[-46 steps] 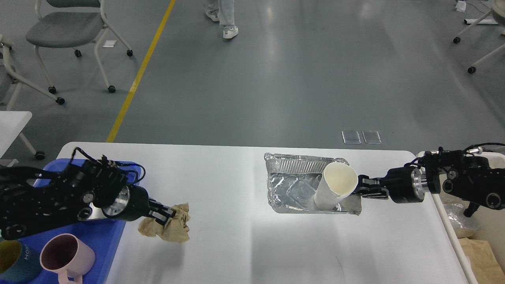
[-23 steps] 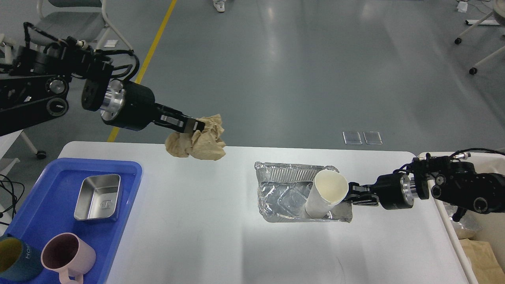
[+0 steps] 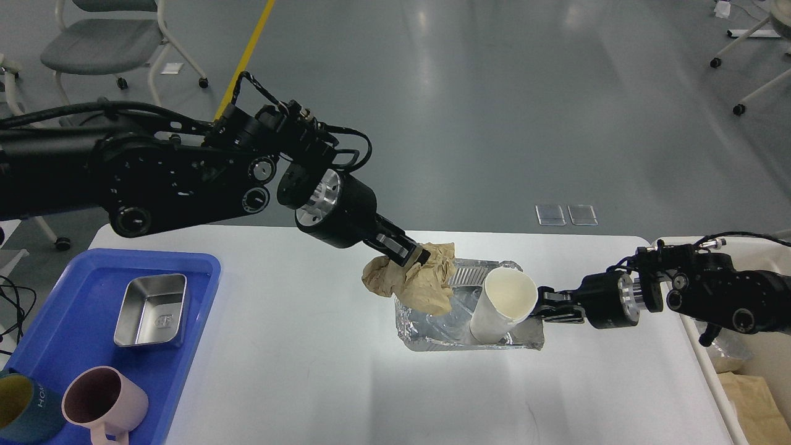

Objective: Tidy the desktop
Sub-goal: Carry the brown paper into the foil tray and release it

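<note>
My left hand (image 3: 413,255) grips the crumpled paper (image 3: 411,283) over the foil tray (image 3: 469,337); I'd release low. My right hand (image 3: 547,304) pinches the foil tray; hold it steady.

Left arm (image 3: 154,179): enters from the left edge and extends rightward and downward across the middle of the view, its silver-faced wrist (image 3: 321,198) angled down to the right. Left gripper (image 3: 415,254): at the arm's far end, fingers closed upon a crumpled brown paper (image 3: 414,281) and pointing down and to the right. Right arm (image 3: 717,293): enters from the right edge, lying low and nearly horizontal, with its wrist (image 3: 612,300) directed leftward. Right gripper (image 3: 547,303): dark and slender, fingers clamped at the rim of a foil tray (image 3: 432,327), beside a white paper cup (image 3: 503,303).
</note>
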Controlling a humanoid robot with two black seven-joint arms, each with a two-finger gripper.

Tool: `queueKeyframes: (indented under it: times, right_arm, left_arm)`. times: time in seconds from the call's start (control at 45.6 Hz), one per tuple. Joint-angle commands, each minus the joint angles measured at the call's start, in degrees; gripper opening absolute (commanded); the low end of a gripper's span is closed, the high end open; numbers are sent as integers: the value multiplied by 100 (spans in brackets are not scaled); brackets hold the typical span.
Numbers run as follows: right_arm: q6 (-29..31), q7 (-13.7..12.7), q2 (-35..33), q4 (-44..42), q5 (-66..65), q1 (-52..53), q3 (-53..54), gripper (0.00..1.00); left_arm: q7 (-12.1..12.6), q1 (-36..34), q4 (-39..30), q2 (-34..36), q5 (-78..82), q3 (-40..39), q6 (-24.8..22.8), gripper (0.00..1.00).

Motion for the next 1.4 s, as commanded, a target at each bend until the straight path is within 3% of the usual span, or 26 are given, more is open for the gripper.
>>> queueKeyframes:
  times: [0.0,0.416,0.657,0.942,1.008,1.183,1.293,1.38]
  right_arm:
    - [11,0,-25,9,8,26,16,0]
    - [20,18,-51,27,88,96,16,0]
    - [29,18,-69,53,88,175,16,0]
    - [38,27,-69,80,123,193,7,0]
    - [38,27,-69,80,123,228,7,0]
    - [38,27,-60,80,123,263,7,0]
    - [38,35,-69,80,123,263,7,0]
    - [38,35,-69,80,123,263,7,0]
  left_arm:
    - [21,188,240,-225,12,24,26,0]
    - [57,531,627,-357,21,24,149,0]
    - [57,479,706,-427,-14,-20,158,18]
    - [39,276,758,-471,-163,-64,149,20]
    - [48,268,820,-550,-181,-64,158,26]
    - [39,241,1057,-779,-225,-73,263,59]
    - [48,233,1101,-911,-401,-55,368,72]
    - [48,224,1110,-920,-418,-46,377,75]
